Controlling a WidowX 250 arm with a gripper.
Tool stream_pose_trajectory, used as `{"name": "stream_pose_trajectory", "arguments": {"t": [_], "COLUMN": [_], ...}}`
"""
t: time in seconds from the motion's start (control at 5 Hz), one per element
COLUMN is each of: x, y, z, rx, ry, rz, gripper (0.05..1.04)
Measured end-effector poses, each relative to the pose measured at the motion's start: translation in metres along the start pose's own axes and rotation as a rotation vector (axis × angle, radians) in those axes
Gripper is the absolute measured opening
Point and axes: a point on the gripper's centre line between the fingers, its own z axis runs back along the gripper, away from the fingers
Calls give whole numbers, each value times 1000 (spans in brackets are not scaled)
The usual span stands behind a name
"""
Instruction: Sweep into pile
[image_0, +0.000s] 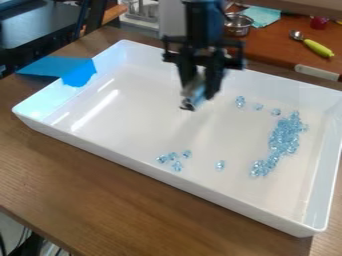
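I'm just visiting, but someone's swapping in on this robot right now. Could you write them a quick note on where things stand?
Tool: hangs over the white tray, with something small and bluish-grey at its tip; I can't tell what.
Pieces: clear light-blue ones, all in the tray.
Done: most lie together in a long patch toward the picture's right.
Left: bring in the small cluster by the near wall, the lone piece and the three strays toward the far wall.
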Motion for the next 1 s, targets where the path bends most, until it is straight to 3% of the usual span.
{"name": "stream_pose_trajectory", "arguments": {"t": [0.2, 0.6, 0.8, 1.0], "x": [-9, -8, -5, 14], "y": [35, 72, 76, 66], "z": [-4, -36, -52, -54], "rx": [11, 98, 134, 149], "ry": [-3, -24, 9, 15], "rz": [4, -18, -7, -6], "gripper": [379, 379, 379, 379]}}
